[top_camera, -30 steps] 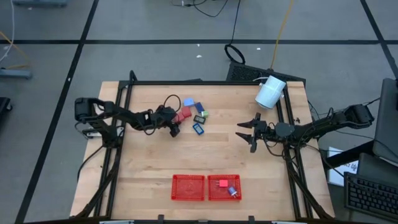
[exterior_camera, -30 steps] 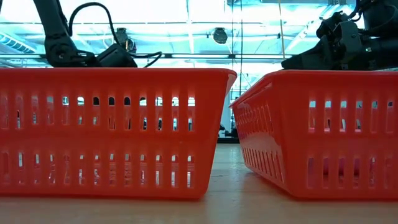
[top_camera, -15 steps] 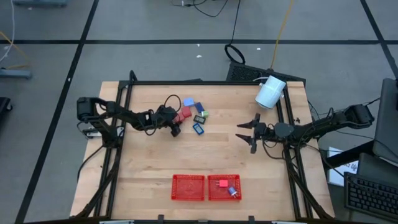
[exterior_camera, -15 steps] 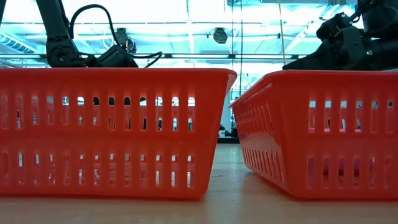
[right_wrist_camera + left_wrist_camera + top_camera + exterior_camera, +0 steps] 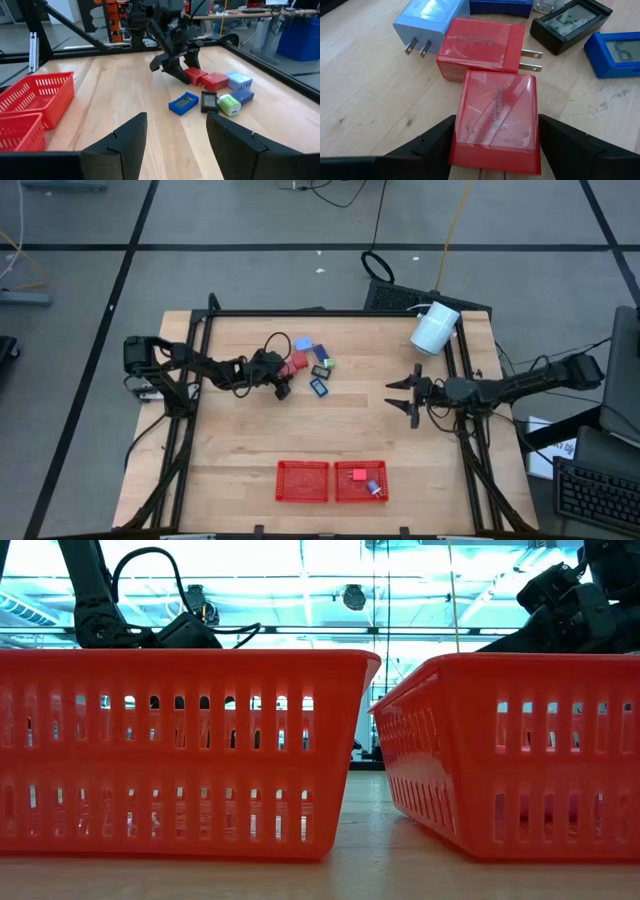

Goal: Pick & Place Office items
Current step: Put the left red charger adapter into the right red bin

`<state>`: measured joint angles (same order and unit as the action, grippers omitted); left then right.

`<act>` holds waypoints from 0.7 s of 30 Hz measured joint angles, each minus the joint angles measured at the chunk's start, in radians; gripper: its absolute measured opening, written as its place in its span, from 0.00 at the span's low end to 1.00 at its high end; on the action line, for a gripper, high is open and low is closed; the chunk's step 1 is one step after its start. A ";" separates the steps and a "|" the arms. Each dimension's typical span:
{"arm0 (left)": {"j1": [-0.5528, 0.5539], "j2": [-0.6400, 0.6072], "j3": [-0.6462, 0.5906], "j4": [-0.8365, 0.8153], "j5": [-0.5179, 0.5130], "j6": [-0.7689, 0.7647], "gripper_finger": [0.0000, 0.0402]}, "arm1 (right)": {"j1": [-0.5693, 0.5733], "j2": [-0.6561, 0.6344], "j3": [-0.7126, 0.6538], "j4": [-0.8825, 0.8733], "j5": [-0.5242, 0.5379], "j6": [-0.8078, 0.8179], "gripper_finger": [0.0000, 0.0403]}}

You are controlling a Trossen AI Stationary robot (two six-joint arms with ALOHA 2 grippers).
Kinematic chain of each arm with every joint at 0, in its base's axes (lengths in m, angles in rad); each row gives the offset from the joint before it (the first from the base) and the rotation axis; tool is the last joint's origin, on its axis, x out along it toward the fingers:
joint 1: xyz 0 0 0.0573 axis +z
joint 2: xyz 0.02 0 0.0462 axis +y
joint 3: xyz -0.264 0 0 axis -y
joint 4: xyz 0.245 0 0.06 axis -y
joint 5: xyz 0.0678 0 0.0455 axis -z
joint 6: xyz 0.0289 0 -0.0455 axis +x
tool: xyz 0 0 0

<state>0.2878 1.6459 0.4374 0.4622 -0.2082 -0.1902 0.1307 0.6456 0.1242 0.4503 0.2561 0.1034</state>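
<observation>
The office items lie in a cluster (image 5: 312, 363) on the far middle of the table: two red plug blocks, a light blue plug (image 5: 427, 22), a black display piece (image 5: 570, 22), two dark blue pieces (image 5: 615, 47) and a green one (image 5: 230, 105). My left gripper (image 5: 283, 373) sits at the cluster's left side, open around the nearer red block (image 5: 495, 117). My right gripper (image 5: 402, 392) hovers open over bare table to the right of the cluster and touches nothing. My left gripper has the red block between its two open fingers, one finger (image 5: 440, 140) on each long side (image 5: 460, 135) at the end away from the other red block. The fingers come in low from the table's left, along the block. The block lies flat on the table.
Two red mesh trays (image 5: 303, 480) (image 5: 360, 492) stand at the near edge; the right one holds a red and a bluish piece. A white cylinder (image 5: 435, 328) lies at the far right corner. Bare wood stretches between the cluster and the trays.
My right gripper has drawn back a little toward the table's right edge, still open.
</observation>
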 joint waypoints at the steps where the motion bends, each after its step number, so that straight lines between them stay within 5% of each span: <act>1: 0.000 0.000 0.000 0.000 0.000 0.000 0.67 | 0.000 -0.022 0.000 -0.028 0.000 0.005 0.49; 11: 0.000 0.000 -0.001 -0.001 0.000 -0.006 0.67 | 0.000 -0.209 0.000 -0.311 -0.004 0.062 0.49; 21: -0.008 0.001 -0.001 -0.003 0.021 0.066 0.60 | 0.000 -0.271 0.000 -0.330 0.002 0.065 0.49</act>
<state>0.2802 1.6466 0.4366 0.4587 -0.1871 -0.1240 0.1307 0.3748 0.1242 0.1207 0.2578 0.1680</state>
